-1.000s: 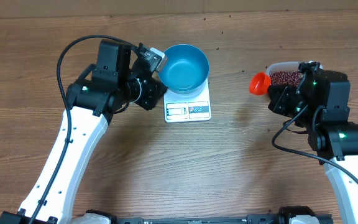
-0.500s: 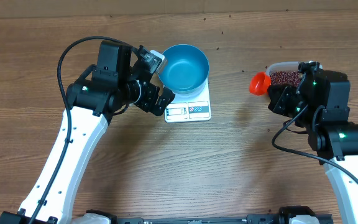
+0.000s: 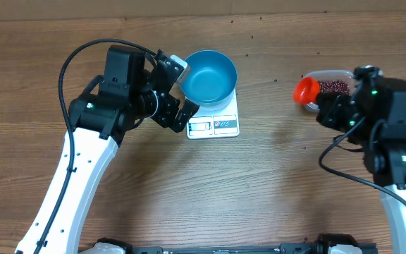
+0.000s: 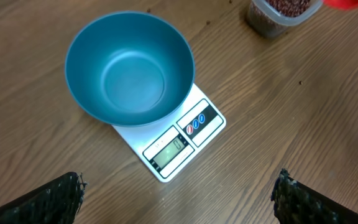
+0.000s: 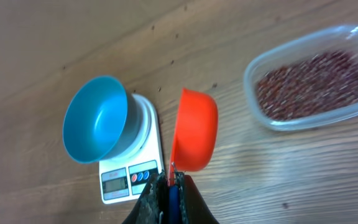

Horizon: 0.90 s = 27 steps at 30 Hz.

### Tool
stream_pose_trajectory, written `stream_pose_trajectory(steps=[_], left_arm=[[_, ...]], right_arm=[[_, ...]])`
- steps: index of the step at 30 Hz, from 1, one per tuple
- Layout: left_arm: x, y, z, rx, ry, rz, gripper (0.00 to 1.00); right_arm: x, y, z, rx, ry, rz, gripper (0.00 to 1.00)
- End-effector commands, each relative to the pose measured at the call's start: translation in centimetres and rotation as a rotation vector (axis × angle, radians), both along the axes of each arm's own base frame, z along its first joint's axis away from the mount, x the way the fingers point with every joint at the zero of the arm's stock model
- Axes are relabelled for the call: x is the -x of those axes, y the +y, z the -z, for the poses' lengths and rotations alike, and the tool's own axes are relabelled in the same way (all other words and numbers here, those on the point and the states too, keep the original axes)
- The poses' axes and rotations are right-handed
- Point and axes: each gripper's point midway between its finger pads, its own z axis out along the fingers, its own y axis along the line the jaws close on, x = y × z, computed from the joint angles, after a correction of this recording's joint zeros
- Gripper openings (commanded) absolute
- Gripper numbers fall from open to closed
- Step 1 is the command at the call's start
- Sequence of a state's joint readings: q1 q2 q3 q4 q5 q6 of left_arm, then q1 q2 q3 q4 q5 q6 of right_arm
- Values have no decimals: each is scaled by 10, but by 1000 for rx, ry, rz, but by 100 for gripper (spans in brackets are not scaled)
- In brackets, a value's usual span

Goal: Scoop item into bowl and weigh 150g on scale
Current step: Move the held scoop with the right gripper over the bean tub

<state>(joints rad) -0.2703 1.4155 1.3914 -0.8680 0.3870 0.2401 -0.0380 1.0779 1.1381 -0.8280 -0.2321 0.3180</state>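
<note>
The light-blue bowl (image 3: 210,76) stands empty on the white scale (image 3: 213,125); both also show in the left wrist view, bowl (image 4: 129,68) and scale (image 4: 179,143). My left gripper (image 3: 183,92) is open wide just left of the bowl, its fingertips (image 4: 64,196) far apart and holding nothing. The beans (image 3: 335,85) lie in a clear tub (image 5: 253,93) at the right. My right gripper (image 5: 171,186) is shut on the handle of an orange scoop (image 5: 194,130). The scoop (image 3: 306,89) hangs at the tub's left end.
Bare wooden table (image 3: 259,183) lies between the scale and the tub. Black cables loop off both arms, one above the left arm (image 3: 83,53). The table's far edge (image 3: 273,14) runs close behind the bowl.
My left gripper has opened wide beside the bowl's rim. The right arm has shifted right, keeping the orange scoop at the tub's left end.
</note>
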Motion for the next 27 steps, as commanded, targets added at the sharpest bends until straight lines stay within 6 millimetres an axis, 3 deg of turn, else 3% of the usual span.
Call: stream_pose_trajectory(steps=[1,7,12,17,21,27], left_arm=[[0,-2,-17,18,-47,24,100],[-1,-3,-17,20,-46,21,99],[-1,-3,-17,20,-46,21,100],[-4,1,-15,17,-31,-25,100],[-6,5,-13,10,-21,-57,100],[-6,5,-13,9,-21,-56,99]], right_arm=[[2,-17,-44,35,-98,24,4],[9,-53,-76,69,-136,125,4],[8,-83,-76,96,-118,198,4],[-5,-104,-42,131,-4,196,4],[-21,-110,-7,130,100,164,4],[-46,-119,24,153,156,119,4]])
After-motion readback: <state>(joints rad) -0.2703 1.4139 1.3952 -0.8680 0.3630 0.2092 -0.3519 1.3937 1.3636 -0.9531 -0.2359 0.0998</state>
